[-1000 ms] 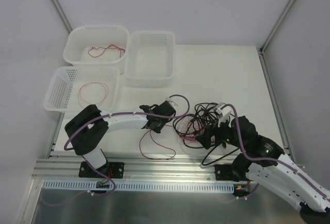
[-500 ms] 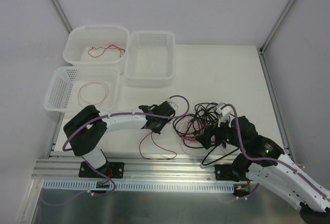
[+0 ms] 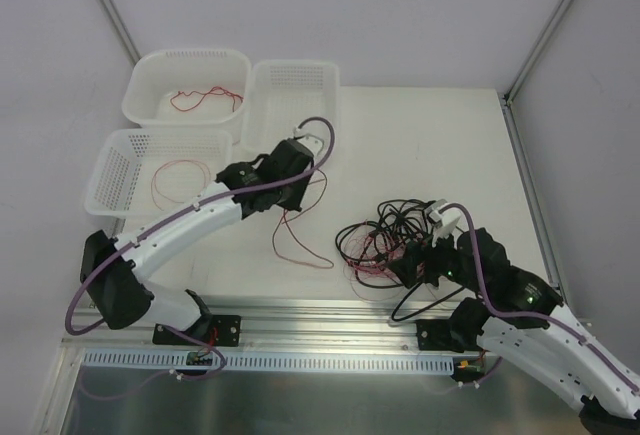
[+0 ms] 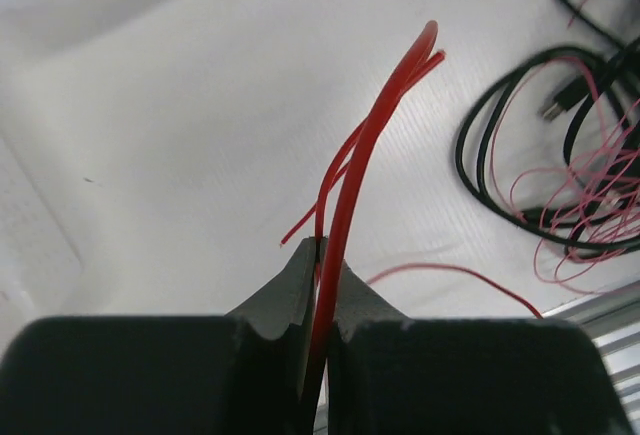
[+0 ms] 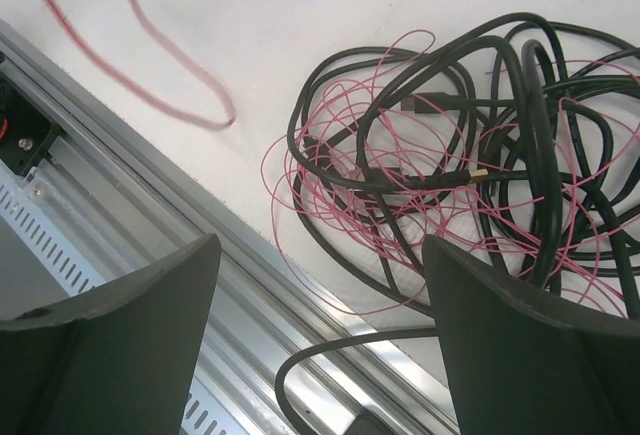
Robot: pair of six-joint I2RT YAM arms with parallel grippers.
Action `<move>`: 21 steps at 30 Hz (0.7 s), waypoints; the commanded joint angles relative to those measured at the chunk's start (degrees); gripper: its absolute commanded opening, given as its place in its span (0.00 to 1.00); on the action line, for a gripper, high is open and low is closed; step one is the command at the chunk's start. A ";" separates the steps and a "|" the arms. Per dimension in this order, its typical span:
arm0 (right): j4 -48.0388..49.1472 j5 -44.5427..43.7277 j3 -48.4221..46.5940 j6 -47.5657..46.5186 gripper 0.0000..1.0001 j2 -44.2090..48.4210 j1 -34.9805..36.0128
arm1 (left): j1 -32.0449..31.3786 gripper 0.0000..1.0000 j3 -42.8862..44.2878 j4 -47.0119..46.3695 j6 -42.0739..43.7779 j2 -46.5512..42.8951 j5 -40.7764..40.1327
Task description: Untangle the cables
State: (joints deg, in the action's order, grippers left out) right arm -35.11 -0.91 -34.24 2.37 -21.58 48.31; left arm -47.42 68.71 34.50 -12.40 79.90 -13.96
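Observation:
A tangle of black cables and thin pink-red wires (image 3: 385, 240) lies on the white table at centre right. It also shows in the right wrist view (image 5: 450, 155) and at the right edge of the left wrist view (image 4: 580, 175). My left gripper (image 3: 290, 203) (image 4: 320, 250) is shut on a separate red wire (image 4: 370, 145). The wire hangs from it in a loop down to the table (image 3: 300, 245), apart from the tangle. My right gripper (image 3: 412, 263) (image 5: 320, 245) is open and empty, well above the near edge of the tangle.
Three white baskets stand at the back left: one (image 3: 150, 75) with a red wire, one (image 3: 290, 150) beside it with no wire, and a nearer one (image 3: 110, 170) with a red wire loop. An aluminium rail (image 3: 330, 330) runs along the table's near edge.
My left arm has swung up and away toward the baskets, carrying the red wire clear of the tangle. My right gripper has shifted slightly and stays open.

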 commanded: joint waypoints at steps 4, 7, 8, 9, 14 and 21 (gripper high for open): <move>-2.32 -2.96 -4.52 -0.44 0.86 0.93 0.29 | 6.19 0.00 19.68 13.11 2.12 -2.03 0.42; -2.68 -3.14 -4.78 -0.61 0.86 0.84 0.29 | 8.83 0.00 30.41 16.72 4.14 0.25 -0.45; -2.68 -3.14 -4.87 -0.70 0.86 0.84 0.20 | 10.40 0.00 35.91 17.61 5.27 1.22 -1.15; -2.85 -3.14 -4.96 -0.79 0.86 0.75 0.29 | 11.63 0.00 38.75 18.49 5.63 3.57 -1.94; -3.12 -2.52 -5.22 -0.70 0.86 -0.21 0.20 | 17.44 0.00 55.81 20.87 7.04 10.70 -10.82; -3.47 0.38 -6.19 -0.44 0.86 -1.35 0.29 | 31.13 0.00 72.97 17.11 5.64 24.15 -14.35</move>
State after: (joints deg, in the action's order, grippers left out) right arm -38.24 -1.98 -37.21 2.26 -22.11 48.31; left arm -21.56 137.43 52.73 -6.76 100.73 -24.25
